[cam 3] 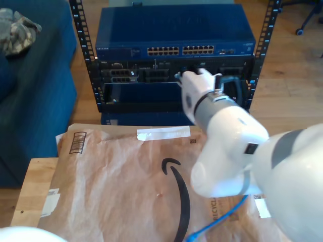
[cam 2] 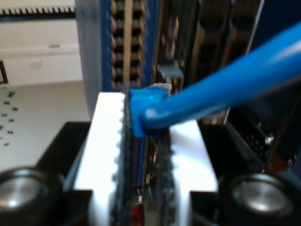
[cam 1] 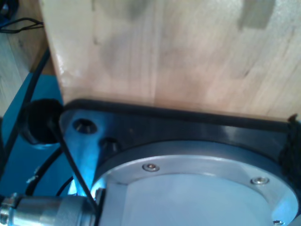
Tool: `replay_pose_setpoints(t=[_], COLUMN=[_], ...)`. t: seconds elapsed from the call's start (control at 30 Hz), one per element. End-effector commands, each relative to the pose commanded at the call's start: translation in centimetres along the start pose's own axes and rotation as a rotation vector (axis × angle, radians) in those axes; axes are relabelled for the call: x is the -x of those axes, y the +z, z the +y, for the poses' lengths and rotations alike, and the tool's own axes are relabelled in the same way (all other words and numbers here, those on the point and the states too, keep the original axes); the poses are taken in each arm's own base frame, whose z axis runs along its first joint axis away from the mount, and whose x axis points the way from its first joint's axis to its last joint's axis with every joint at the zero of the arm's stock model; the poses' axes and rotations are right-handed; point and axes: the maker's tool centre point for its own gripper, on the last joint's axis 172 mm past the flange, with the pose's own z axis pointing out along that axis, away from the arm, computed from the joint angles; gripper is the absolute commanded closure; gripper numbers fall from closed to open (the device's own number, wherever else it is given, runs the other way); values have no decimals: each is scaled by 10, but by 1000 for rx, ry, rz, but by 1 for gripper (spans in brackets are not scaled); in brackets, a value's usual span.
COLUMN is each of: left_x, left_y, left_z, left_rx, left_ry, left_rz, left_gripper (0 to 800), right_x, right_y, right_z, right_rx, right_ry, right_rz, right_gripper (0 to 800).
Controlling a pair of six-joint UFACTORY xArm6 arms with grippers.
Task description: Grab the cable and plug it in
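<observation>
While ribbed white fingers [cam 2: 110, 160] pinch smooth blue cable [cam 2: 225, 84].

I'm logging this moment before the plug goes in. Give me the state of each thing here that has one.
cable: plug end clamped between the pads, pointed at the rack; its other part lies loose on the paper.
my second gripper: shut on the cable, right up at the rack front.
network switch: its two rows of ports look unplugged.
rack: upright on the floor, lower bay open.
my first gripper: cannot tell.
</observation>
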Motion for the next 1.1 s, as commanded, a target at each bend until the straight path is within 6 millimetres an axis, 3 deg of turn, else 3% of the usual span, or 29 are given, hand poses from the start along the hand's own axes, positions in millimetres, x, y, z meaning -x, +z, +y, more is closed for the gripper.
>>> replay_pose_setpoints(t=[0.2,0.37,0.53,0.67,0.8,0.87,0.97,1.1], left_x=[0,0,0,0,0,0,0,0], left_y=[0,0,0,0,0,0,0,0], left_z=[0,0,0,0,0,0,0,0], left_rx=[0,0,0,0,0,0,0,0], left_ry=[0,0,0,0,0,0,0,0], left_rz=[0,0,0,0,0,0,0,0], left_gripper=[0,0,0,0,0,0,0,0], right_x=[-17,-34,-66,-67,-67,-68,-71,-78], right_y=[-11,-16,-34,-33,-27,-10,-12,-10], right_z=[7,-14,10,-31,-51,-40,-46,-27], right_rx=[-34,-135,-101,-183,-221,-219,-291,-303], right_ry=[-8,-55,35,124,144,133,119,141], right_rz=[44,103,178,177,178,197,226,248], right_gripper=[799,799,800,800,800,800,800,800])
